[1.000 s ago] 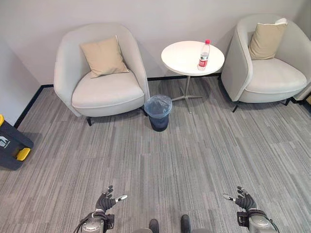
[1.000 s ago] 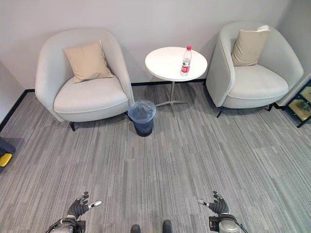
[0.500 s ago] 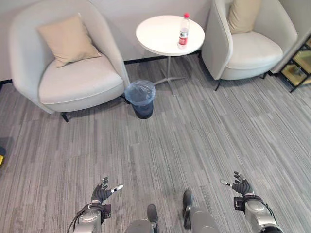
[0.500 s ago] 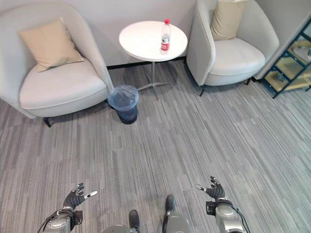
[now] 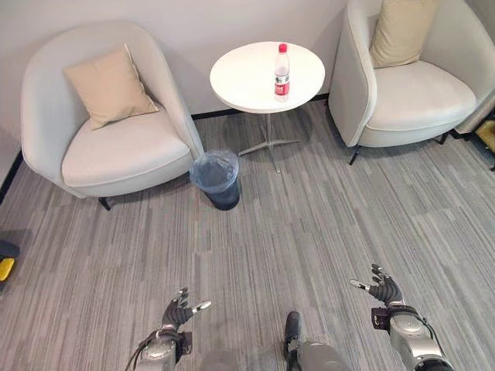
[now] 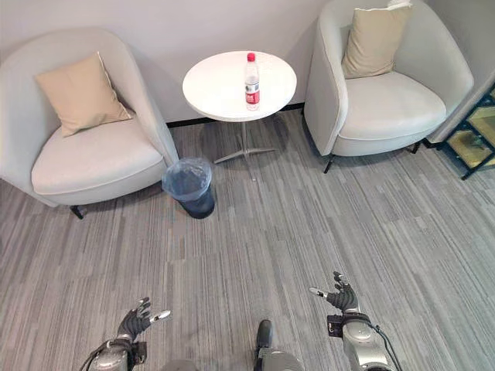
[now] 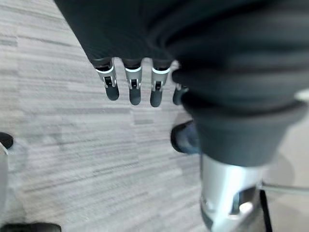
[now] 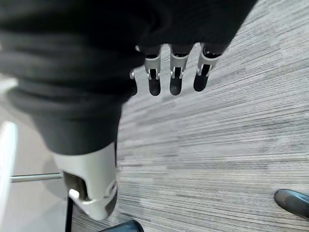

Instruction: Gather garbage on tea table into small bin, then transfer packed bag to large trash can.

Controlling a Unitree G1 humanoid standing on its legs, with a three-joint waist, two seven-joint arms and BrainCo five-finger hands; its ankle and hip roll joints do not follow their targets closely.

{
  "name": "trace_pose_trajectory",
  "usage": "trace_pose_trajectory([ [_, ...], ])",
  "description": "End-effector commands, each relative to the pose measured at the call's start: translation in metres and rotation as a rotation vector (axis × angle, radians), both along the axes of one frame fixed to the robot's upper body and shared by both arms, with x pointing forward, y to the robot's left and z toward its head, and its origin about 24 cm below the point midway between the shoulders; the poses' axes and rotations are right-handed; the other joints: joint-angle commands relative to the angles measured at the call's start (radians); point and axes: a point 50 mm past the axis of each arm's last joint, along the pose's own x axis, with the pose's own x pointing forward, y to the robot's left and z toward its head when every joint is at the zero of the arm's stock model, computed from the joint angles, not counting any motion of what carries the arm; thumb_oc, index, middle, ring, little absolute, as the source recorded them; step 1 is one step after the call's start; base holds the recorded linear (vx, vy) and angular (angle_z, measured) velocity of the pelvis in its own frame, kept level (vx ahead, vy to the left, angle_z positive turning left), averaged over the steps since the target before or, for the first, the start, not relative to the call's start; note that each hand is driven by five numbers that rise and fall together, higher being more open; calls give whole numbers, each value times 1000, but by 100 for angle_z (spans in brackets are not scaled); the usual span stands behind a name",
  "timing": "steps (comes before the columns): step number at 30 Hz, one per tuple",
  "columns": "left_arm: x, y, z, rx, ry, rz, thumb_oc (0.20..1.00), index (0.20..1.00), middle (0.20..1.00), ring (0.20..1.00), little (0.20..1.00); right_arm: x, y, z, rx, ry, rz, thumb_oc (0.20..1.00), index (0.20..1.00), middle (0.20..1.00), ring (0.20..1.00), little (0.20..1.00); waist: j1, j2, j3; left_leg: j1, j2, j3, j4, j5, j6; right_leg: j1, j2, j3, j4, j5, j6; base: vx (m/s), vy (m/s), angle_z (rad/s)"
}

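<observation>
A clear plastic bottle [image 5: 282,72] with a red cap and red label stands upright on the round white tea table [image 5: 247,77] between two armchairs. On the floor to the table's front left stands a small dark bin [image 5: 216,178] lined with a pale blue bag. My left hand [image 5: 175,315] hangs low at the bottom left, fingers straight and holding nothing. My right hand [image 5: 382,291] hangs at the bottom right, likewise open and empty. Both are far from the table, over bare carpet. The left fingers [image 7: 133,86] and right fingers [image 8: 176,72] point forward and slant down.
A light grey armchair [image 5: 116,147] with a beige cushion [image 5: 110,85] stands left of the table, another [image 5: 410,93] with a cushion to its right. A grey wall runs behind. A dark and yellow object [image 5: 6,259] lies at the left edge. Grey striped carpet [image 5: 309,216] stretches between me and the furniture.
The camera has shifted, so the table, bin and chairs sit differently in the picture. Both hands stay low, open and empty.
</observation>
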Motion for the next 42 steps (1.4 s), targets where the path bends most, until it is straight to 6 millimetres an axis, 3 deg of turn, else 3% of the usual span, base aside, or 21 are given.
trace_pose_trajectory([
  [1, 4, 15, 9, 45, -46, -6, 1000, 1000, 1000, 1000, 1000, -4, -9, 2, -17, -18, -11, 1000, 1000, 1000, 1000, 1000, 6, -13, -25, -58, -51, 49, -73, -8, 63, 11, -46, 14, 66, -144, 167, 148, -30, 12],
  [3, -2, 18, 7, 50, -29, 16, 1000, 1000, 1000, 1000, 1000, -6, -6, -1, -11, -2, -21, 1000, 1000, 1000, 1000, 1000, 35, -3, -20, -135, -59, 71, -173, 108, 48, 65, -9, 29, 44, -164, 167, 350, -33, 1],
  [4, -5, 20, 5, 50, -20, 26, 1000, 1000, 1000, 1000, 1000, -9, -5, -4, -11, 12, -25, 1000, 1000, 1000, 1000, 1000, 50, 1, -22, -160, -58, 95, -238, 140, 45, 101, 6, 43, 37, -183, 166, 340, 1, -4],
  [6, -7, 21, 5, 52, -14, 34, 1000, 1000, 1000, 1000, 1000, -11, -3, -6, -9, 20, -25, 1000, 1000, 1000, 1000, 1000, 60, 0, -23, -171, -57, 105, -257, 150, 45, 116, 12, 53, 42, -195, 165, 366, 73, -33],
  [8, -17, 26, 1, 62, 15, 55, 1000, 1000, 1000, 1000, 1000, -16, 3, -12, -14, 52, 3, 1000, 1000, 1000, 1000, 1000, 82, 1, -50, -150, -49, 105, -264, 183, 63, 195, 19, 106, 59, -238, 167, 689, 224, -49],
  [11, -23, 31, -2, 77, 44, 59, 1000, 1000, 1000, 1000, 1000, -18, 12, -19, 3, 91, 25, 1000, 1000, 1000, 1000, 1000, 106, -39, -78, -139, -62, 128, -175, 107, 100, 203, -49, 137, 124, -243, 211, 551, 270, -96],
  [13, -16, 38, 3, 95, 23, 59, 1000, 1000, 1000, 1000, 1000, -12, 15, -17, 11, 76, 30, 1000, 1000, 1000, 1000, 1000, 100, -46, -83, -98, -77, 132, -169, 54, 132, 126, -71, 152, 289, -166, 264, 427, 255, -29],
  [14, -12, 39, 6, 106, 9, 60, 1000, 1000, 1000, 1000, 1000, -11, 17, -17, 17, 71, 32, 1000, 1000, 1000, 1000, 1000, 92, -35, -83, -64, -77, 125, -178, 35, 141, 60, -75, 146, 333, -136, 262, 368, 159, -14],
  [17, -9, 39, 7, 106, 6, 61, 1000, 1000, 1000, 1000, 1000, -3, 14, -13, -3, 60, 40, 1000, 1000, 1000, 1000, 1000, 55, -11, -53, 41, -71, 107, -223, -10, 143, -70, -111, 25, 247, -121, 240, 334, 31, -1],
  [18, -10, 39, 5, 105, 11, 60, 1000, 1000, 1000, 1000, 1000, -3, 14, -12, -5, 60, 43, 1000, 1000, 1000, 1000, 1000, 46, -10, -47, 61, -73, 103, -229, -16, 141, -83, -114, 15, 214, -108, 240, 423, -48, 37],
  [21, -10, 35, 1, 108, 30, 59, 1000, 1000, 1000, 1000, 1000, -8, 13, -13, -17, 72, 50, 1000, 1000, 1000, 1000, 1000, -3, -14, -12, 157, -94, 39, -232, -64, 115, -186, -93, 68, 110, -28, 262, 563, -181, 89],
  [22, -14, 35, -2, 113, 45, 56, 1000, 1000, 1000, 1000, 1000, -12, 13, -16, -14, 81, 55, 1000, 1000, 1000, 1000, 1000, -4, -22, -24, 182, -94, 25, -230, -91, 109, -162, -100, 69, 98, -14, 251, 673, -434, 141],
  [23, -16, 30, -4, 97, 54, 51, 1000, 1000, 1000, 1000, 1000, -15, 9, -16, -22, 87, 51, 1000, 1000, 1000, 1000, 1000, -11, -14, -41, 196, -61, 3, -214, -95, 81, -142, -91, 58, 112, -20, 232, 617, -505, 136],
  [25, -13, 23, -5, 76, 56, 34, 1000, 1000, 1000, 1000, 1000, -14, 3, -13, -30, 73, 39, 1000, 1000, 1000, 1000, 1000, -17, 3, -53, 174, -10, -17, -149, -15, 27, -102, -61, 32, 101, -56, 197, 454, -504, 98],
  [26, -10, 20, -4, 65, 50, 17, 1000, 1000, 1000, 1000, 1000, -15, -2, -12, -34, 72, 26, 1000, 1000, 1000, 1000, 1000, -20, -1, -49, 132, 20, -3, -61, 35, 12, -65, -44, 23, 87, -85, 171, 348, -450, 55],
  [27, -8, 16, -5, 62, 53, -4, 1000, 1000, 1000, 1000, 1000, -17, -5, -13, -35, 83, 10, 1000, 1000, 1000, 1000, 1000, -22, -3, -46, 112, 41, 25, -32, 45, 21, -22, -29, 19, 68, -116, 155, 266, -337, -3],
  [30, -8, 13, -6, 64, 63, -20, 1000, 1000, 1000, 1000, 1000, -16, -6, -13, -35, 84, 4, 1000, 1000, 1000, 1000, 1000, -18, -9, -47, 81, 2, 10, -48, 12, 36, -5, -29, 22, 61, -126, 156, 115, -90, -33],
  [31, -4, 11, -6, 68, 61, -40, 1000, 1000, 1000, 1000, 1000, -16, -6, -14, -31, 88, -4, 1000, 1000, 1000, 1000, 1000, -14, -20, -46, 23, -41, 38, -92, -19, 52, 16, -37, 16, 55, -137, 161, 84, -16, -55],
  [42, -19, 22, -13, 89, 123, -11, 1000, 1000, 1000, 1000, 1000, -22, 1, -21, -38, 132, 28, 1000, 1000, 1000, 1000, 1000, 4, -23, -72, 105, -57, 76, -242, 5, 74, 66, -16, 27, 65, -142, 173, 63, 54, 1],
])
